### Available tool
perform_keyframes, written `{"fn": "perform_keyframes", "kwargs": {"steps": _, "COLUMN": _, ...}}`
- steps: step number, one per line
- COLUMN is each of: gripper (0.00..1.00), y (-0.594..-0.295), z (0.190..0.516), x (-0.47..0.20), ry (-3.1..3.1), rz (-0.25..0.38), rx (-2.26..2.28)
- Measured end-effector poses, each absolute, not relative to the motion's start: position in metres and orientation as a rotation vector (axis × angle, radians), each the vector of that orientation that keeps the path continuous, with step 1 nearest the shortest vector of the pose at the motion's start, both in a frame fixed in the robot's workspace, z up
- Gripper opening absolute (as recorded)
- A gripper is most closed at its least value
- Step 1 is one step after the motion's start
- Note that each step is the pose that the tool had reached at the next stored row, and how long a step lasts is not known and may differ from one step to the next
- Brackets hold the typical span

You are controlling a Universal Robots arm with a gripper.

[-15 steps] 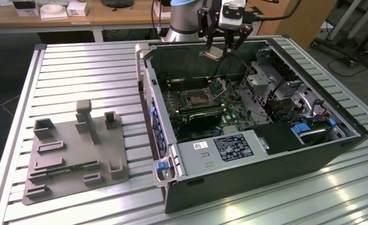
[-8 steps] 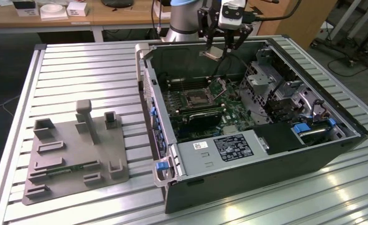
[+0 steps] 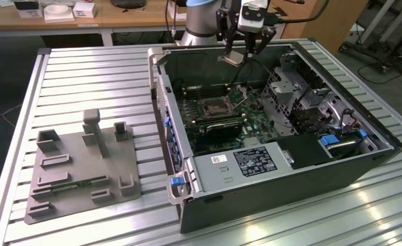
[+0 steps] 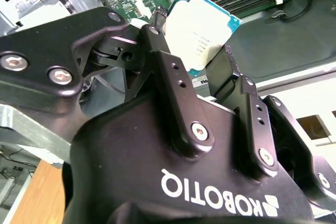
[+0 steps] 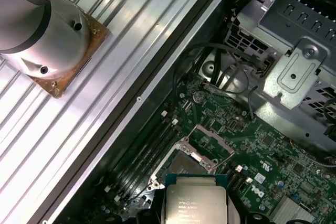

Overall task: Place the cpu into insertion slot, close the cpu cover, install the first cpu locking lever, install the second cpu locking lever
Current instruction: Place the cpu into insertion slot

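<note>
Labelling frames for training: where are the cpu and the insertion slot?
the cpu (image 4: 202, 29), second wrist view, on its pale metal top.
the insertion slot (image 3: 211, 108), exterior view, on its dark centre.

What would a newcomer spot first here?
The open computer case dominates the slatted table, on the exterior view's right. Over its far end the gripper holds the cpu between its fingers; the insertion slot lies empty on the green board below.

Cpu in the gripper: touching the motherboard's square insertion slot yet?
Apart. Exterior view: the small square silvery cpu, clamped in the gripper, hangs well clear of the dark-centred, silver-rimmed insertion slot, with open air between them.
</note>
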State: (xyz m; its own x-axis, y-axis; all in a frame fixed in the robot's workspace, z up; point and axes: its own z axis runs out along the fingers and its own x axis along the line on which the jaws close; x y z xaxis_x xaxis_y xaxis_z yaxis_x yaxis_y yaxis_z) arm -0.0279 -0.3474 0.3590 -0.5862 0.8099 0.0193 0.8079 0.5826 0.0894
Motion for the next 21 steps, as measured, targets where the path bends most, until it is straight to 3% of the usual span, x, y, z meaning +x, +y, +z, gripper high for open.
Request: {"fn": "perform_keyframes", "kwargs": {"steps": 21, "gripper": 0.54, "y": -0.3475, "z": 0.359, "x": -0.0279, "ry": 2.736, "rz": 0.137, "rx": 1.484}}
